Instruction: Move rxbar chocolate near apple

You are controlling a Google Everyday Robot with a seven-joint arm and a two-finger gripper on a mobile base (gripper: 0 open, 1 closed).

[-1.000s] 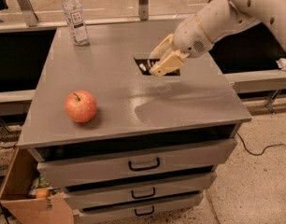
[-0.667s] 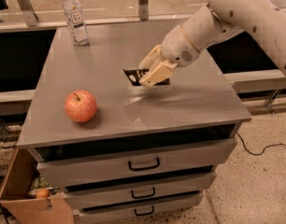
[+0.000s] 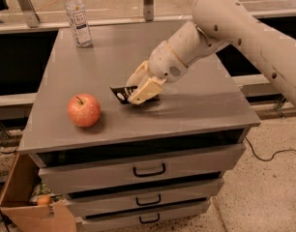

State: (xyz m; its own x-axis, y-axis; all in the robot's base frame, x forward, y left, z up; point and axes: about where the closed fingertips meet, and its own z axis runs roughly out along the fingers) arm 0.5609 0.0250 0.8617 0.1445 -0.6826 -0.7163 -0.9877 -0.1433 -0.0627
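Black-wrapped, the small flat rxbar chocolate (image 3: pixel 120 93) is gripped by the cream two-finger gripper (image 3: pixel 132 93) low over the grey cabinet top (image 3: pixel 201 105), just right of the round red-orange apple (image 3: pixel 83 110), so only lowering and release are judged left.

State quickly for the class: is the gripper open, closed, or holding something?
Gripper: closed on the chocolate bar, at the middle of the cabinet top, apart from the apple.
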